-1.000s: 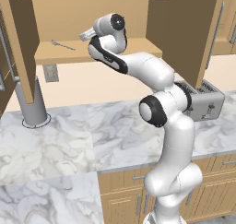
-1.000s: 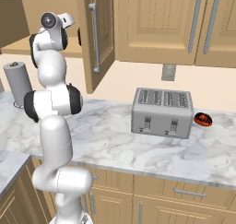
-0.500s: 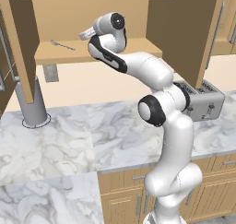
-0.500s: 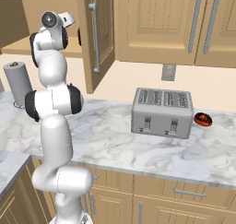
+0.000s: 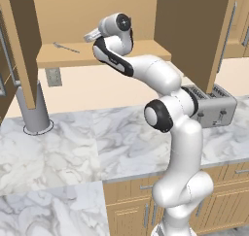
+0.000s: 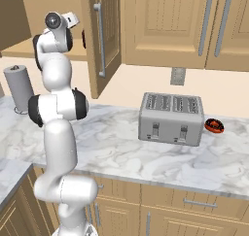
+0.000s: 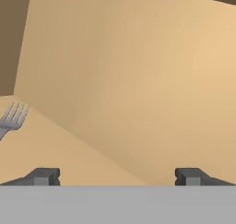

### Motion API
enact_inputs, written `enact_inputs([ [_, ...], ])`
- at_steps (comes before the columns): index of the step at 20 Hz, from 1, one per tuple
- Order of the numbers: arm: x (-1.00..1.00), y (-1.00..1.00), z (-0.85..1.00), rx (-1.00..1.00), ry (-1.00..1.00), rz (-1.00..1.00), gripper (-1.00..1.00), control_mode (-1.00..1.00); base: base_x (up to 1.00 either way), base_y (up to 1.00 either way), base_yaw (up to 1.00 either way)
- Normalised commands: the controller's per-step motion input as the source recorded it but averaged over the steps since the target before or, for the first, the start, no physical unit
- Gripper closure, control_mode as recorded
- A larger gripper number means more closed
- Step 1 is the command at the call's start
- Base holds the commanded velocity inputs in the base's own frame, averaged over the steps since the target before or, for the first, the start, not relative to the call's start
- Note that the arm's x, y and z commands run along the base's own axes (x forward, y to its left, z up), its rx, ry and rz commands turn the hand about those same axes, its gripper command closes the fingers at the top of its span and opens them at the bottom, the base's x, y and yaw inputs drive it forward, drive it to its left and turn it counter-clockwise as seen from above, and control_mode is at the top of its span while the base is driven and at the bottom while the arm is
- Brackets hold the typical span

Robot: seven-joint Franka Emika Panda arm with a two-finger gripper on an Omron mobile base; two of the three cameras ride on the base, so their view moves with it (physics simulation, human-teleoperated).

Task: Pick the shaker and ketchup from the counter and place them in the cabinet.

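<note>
A: Where was the gripper (image 7: pixel 117 176)?
B: Raised inside the cabinet (image 5: pixel 104 55), jaws spread wide with nothing between them, facing the back wall.
A: Any labels to read?
B: None legible. A fork (image 7: pixel 11 118) lay on the shelf at nine o'clock in the hand view.
A: And the counter (image 6: pixel 121 150)?
B: A toaster (image 6: pixel 171 118) stood there. I couldn't tell where the shaker or ketchup were.

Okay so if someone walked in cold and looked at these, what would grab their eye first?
Probably the white arm reaching up into the open cabinet, its jaws wide apart and empty above the shelf. Next, a fork lying on that shelf to one side of the hand. Down on the marble counter sit a silver toaster and a grey cylinder near the wall.
</note>
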Motion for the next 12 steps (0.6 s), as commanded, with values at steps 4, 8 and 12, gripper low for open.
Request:
enact_inputs([
  [4, 0.14, 0.00, -0.28, -0.04, -0.04, 0.00, -1.00, -1.00, 0.00, 0.00, 0.00],
  [8, 0.14, 0.00, -0.36, -0.06, -0.07, 0.00, -1.00, -1.00, 0.00, 0.00, 0.00],
  [12, 0.11, 0.01, -0.32, -0.04, -0.10, 0.00, -1.00, -1.00, 0.00, 0.00, 0.00],
])
